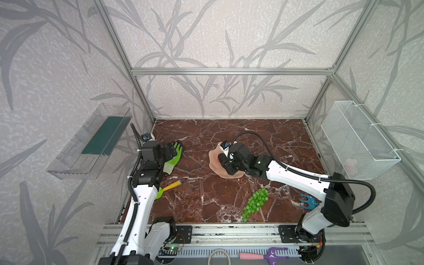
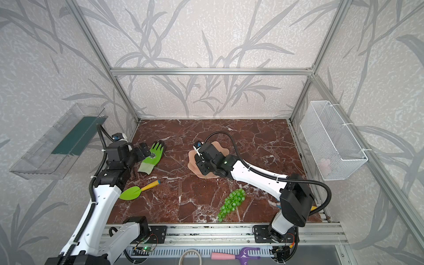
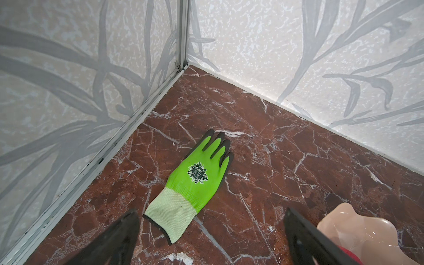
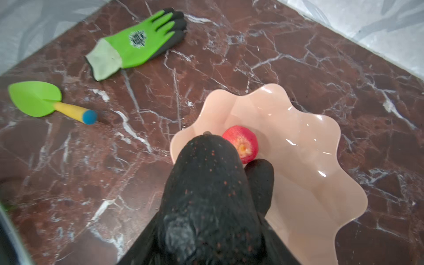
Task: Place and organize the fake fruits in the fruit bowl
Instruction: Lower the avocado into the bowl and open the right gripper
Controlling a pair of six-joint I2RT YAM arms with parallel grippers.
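Marble surface (image 1: 206, 195): right end effector (image 4: 208, 245) clamps avocado (image 4: 206, 195) over bowl (image 4: 298, 183) rim; looks rigid, pebbly, belly grip fine. Grapes (image 1: 255, 203) near bowl, likely floppy, take mid-stem. Left end effector (image 3: 211, 212) spread wide, empty.

I saw the peach, wavy-rimmed bowl (image 1: 213, 158) upright at the centre of both top views. In the right wrist view a red fruit (image 4: 241, 146) lay inside it beside a dark avocado (image 4: 260, 183). The avocado (image 4: 206, 195), pebbly and black, hung over the rim at lower middle. The green grapes (image 1: 255, 204) lay stretched out below and right of the bowl.
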